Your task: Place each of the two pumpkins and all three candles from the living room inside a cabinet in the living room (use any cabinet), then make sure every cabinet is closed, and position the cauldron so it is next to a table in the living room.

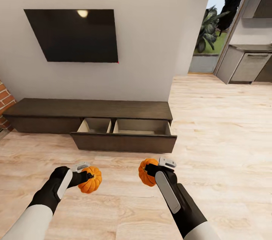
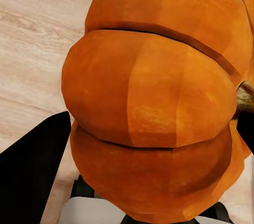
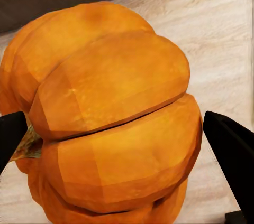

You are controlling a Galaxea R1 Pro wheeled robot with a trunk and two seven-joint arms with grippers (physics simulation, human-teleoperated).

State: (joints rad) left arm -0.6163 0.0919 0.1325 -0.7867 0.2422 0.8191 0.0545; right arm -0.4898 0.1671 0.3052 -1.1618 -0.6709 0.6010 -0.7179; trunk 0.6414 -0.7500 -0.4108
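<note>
Each arm carries one orange ribbed pumpkin above the wood floor. My left gripper [image 1: 88,178] is shut on the left pumpkin [image 1: 91,180], seen close up as the pumpkin [image 2: 159,102] in the left wrist view. My right gripper [image 1: 151,170] is shut on the right pumpkin [image 1: 146,172], which looms as the pumpkin [image 3: 106,123] in the right wrist view. Ahead, the long dark-brown cabinet [image 1: 90,109] stands against the white wall, with one wide drawer [image 1: 124,142] pulled open, pale inside with two compartments. Candles and cauldron are out of view.
A black TV [image 1: 73,35] hangs on the wall above the cabinet. A brick wall edge [image 1: 5,104] shows at far left. To the right, the wood floor [image 1: 223,126] runs toward grey kitchen cupboards [image 1: 249,67] and a glass door with plants outside.
</note>
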